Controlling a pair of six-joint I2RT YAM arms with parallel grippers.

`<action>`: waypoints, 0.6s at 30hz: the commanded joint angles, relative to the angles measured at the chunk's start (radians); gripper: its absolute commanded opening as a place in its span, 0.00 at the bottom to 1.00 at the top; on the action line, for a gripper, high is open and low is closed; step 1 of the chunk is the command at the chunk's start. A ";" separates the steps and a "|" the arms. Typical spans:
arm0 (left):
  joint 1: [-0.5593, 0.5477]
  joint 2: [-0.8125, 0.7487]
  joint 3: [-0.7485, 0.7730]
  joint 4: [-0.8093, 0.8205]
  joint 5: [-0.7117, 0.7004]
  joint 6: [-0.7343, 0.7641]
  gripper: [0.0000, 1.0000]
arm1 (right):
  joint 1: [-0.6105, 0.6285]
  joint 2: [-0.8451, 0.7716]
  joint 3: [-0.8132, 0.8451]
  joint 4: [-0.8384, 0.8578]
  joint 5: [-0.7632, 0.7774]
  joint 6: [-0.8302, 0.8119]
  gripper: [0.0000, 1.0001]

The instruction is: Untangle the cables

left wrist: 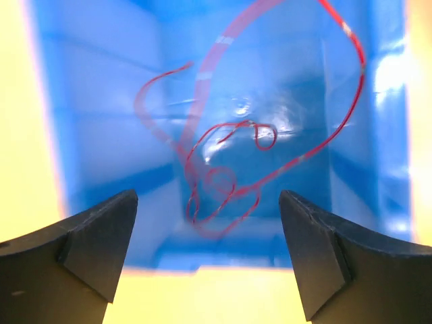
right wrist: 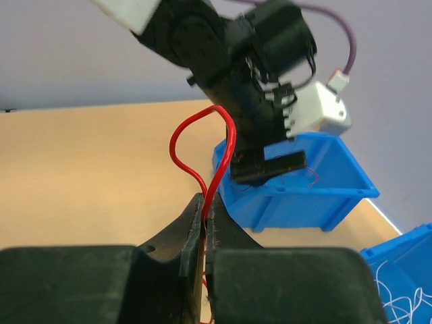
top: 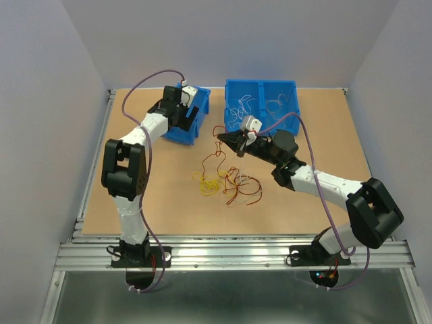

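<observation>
Upper left, the left gripper (left wrist: 208, 197) hangs wide and empty over the small blue bin (left wrist: 88, 101), with red wire (left wrist: 223, 182) loose inside: 1 drop looks done. Next, lift clear of the bin walls. At centre the cables (top: 223, 181) lie clumped on open table (top: 324, 135). The right gripper (right wrist: 204, 216) pinches 1 red strand (right wrist: 226, 135), which needs a slow upward pull.

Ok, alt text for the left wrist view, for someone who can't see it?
The left tool hangs open over a blue bin, its two dark fingers framing a loose tangle of thin red cables inside it. The upper stretch of the red loops is blurred.
</observation>
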 commanded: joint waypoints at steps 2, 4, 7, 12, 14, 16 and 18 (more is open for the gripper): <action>0.000 -0.195 -0.015 0.002 -0.007 0.009 0.99 | -0.011 -0.035 -0.004 0.026 0.044 0.026 0.01; 0.000 -0.226 -0.020 -0.006 0.003 0.002 0.99 | -0.011 -0.038 -0.004 0.025 0.053 0.032 0.00; -0.001 -0.284 -0.040 -0.008 0.041 -0.002 0.99 | -0.013 -0.044 -0.004 0.025 0.050 0.037 0.01; -0.001 -0.389 -0.089 0.061 0.160 -0.024 0.99 | -0.011 -0.056 -0.006 0.031 0.046 0.052 0.01; -0.001 -0.456 -0.158 0.136 0.182 -0.059 0.99 | -0.013 -0.067 -0.006 0.036 0.038 0.063 0.01; 0.000 -0.507 -0.219 0.283 0.205 -0.083 0.99 | -0.011 -0.073 -0.009 0.039 0.029 0.078 0.00; -0.002 -0.568 -0.304 0.392 0.321 -0.080 0.99 | -0.013 -0.081 -0.009 0.045 0.015 0.095 0.00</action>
